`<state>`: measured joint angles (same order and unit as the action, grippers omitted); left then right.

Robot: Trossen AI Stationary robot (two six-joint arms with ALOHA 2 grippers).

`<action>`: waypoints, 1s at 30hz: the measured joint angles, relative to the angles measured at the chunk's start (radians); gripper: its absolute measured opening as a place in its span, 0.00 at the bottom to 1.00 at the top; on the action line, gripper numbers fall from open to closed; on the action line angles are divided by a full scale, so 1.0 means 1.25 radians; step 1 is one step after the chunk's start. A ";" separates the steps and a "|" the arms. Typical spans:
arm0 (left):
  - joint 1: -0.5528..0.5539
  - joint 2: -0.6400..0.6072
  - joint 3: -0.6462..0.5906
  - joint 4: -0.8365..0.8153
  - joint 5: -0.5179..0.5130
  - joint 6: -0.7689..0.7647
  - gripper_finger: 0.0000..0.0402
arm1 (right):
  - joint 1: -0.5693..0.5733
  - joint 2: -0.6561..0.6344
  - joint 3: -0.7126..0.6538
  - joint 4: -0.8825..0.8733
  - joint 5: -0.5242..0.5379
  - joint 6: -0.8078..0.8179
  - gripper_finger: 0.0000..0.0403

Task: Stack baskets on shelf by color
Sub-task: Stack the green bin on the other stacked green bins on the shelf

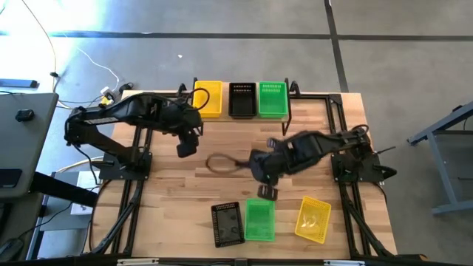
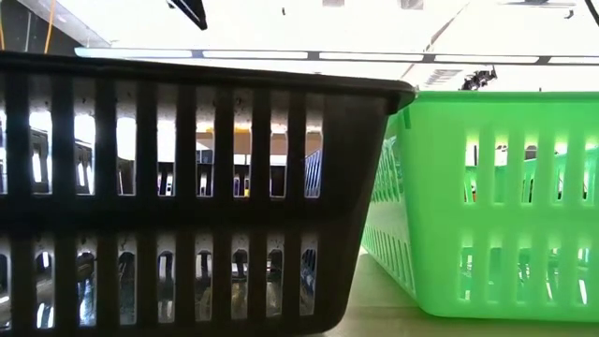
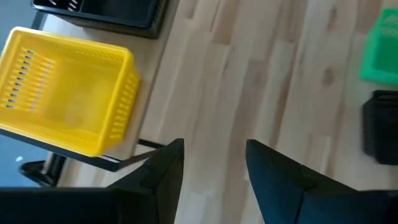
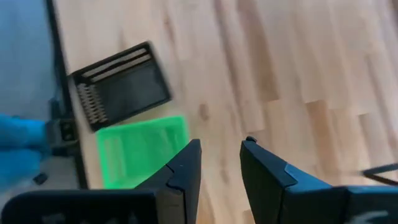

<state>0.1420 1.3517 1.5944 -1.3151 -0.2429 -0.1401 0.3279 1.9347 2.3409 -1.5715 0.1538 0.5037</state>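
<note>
Hovering above bare worktop (image 1: 185, 177) just in front of the shelf (image 1: 292, 96): left gripper (image 1: 186, 145), fingers (image 3: 163, 171) spread apart, nothing between them. Hanging near the middle of the worktop, just behind the front green basket (image 1: 259, 220): right gripper (image 1: 267, 192), fingers (image 4: 184, 168) parted with a clear gap, also empty.

Lined up along the shelf at the far edge, touching or nearly so: yellow basket stack (image 1: 208, 98) on the left, black basket stack (image 1: 242, 100) in the middle, green basket stack (image 1: 272, 99) on the right. Cannot tell from above how many baskets in each.

Resting near the front edge of the worktop: a black basket (image 1: 226, 223) just beside the front green basket, and, a little apart to the right, a yellow basket (image 1: 313, 219) turned at an angle. Looming close in the low view: the same black basket (image 2: 178, 197) and green one (image 2: 496, 206), rims nearly meeting.

Showing in the left wrist view: yellow basket stack (image 3: 65, 90) at the shelf end, with wooden boards beyond. Showing in the right wrist view: black basket (image 4: 119, 84) and green basket (image 4: 142, 150) side by side.

Sticking out from the right arm's wrist above the worktop: a thin looped cable (image 1: 220, 162)
</note>
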 joint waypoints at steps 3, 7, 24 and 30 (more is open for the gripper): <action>-0.030 -0.010 0.000 -0.001 0.000 -0.045 0.40 | 0.041 0.000 0.000 0.000 -0.001 0.024 0.24; -0.075 -0.010 0.000 -0.007 0.000 -0.117 0.40 | 0.095 0.000 0.000 0.000 0.003 0.053 0.24; -0.163 -0.009 -0.003 -0.024 -0.003 -0.180 0.40 | 0.240 0.054 0.000 0.024 -0.003 0.060 0.24; -0.163 -0.009 -0.008 -0.038 -0.003 -0.180 0.40 | 0.260 0.112 0.000 0.033 -0.012 0.037 0.25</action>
<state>-0.0620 1.3407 1.5848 -1.3627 -0.2466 -0.3645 0.6527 2.0749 2.3408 -1.5302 0.1385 0.5496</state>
